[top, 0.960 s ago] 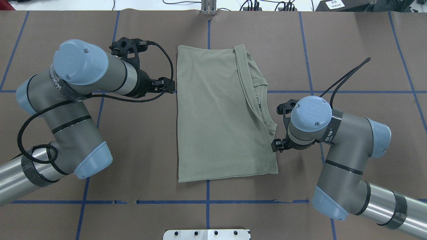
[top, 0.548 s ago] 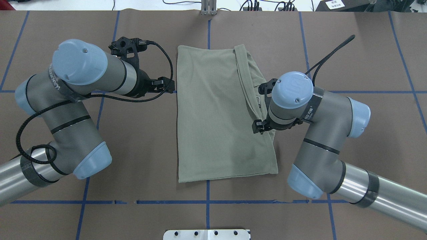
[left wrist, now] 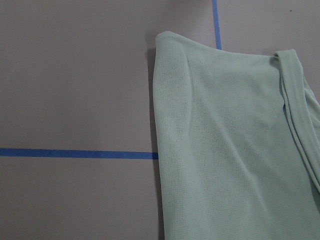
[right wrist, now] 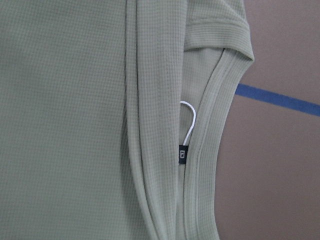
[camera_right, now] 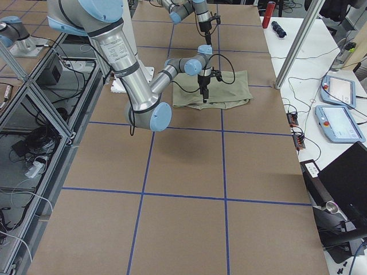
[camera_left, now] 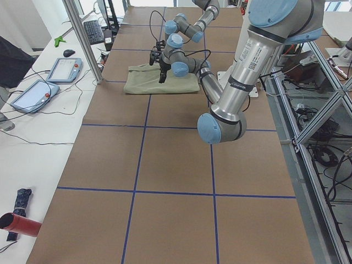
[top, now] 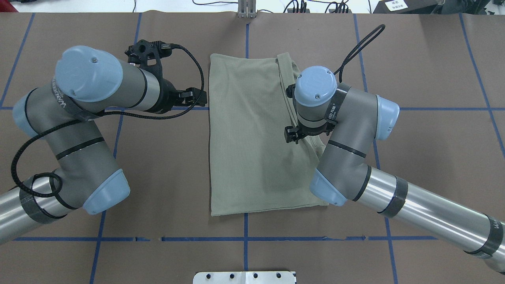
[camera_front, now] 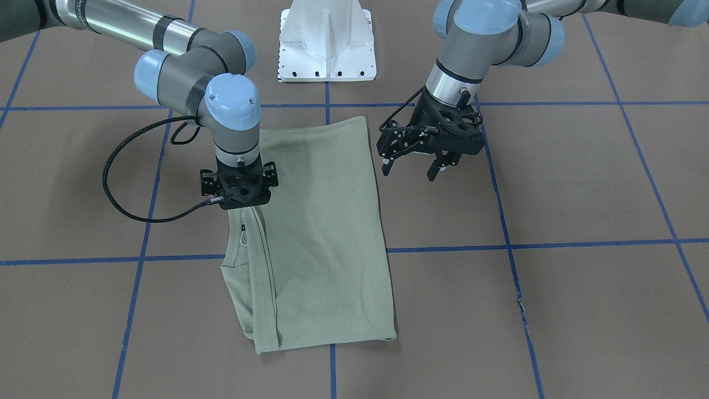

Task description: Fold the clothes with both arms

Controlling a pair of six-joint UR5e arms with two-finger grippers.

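1. Fingers (camera_front: 386, 165) of left gripper (camera_front: 409, 170) spread wide, empty, hanging above the brown table (top: 434, 165) just beside the long folded edge of the shirt (top: 248, 150).
2. Right gripper (camera_front: 241, 205) pointed straight down, close over the collar side of the shirt; fingertips hidden beneath its body, so no telling how far apart, nor whether pinching cloth.
3. Shirt flat at mid-table, folded into a long rectangle, a narrow folded band running beside the neckline.
4. Black neck tag (right wrist: 182, 154) with white loop (right wrist: 190, 117) inside the collar, below the right wrist camera.
5. Blue tape line (left wrist: 75, 152) running up to the shirt's edge on the left gripper's side.
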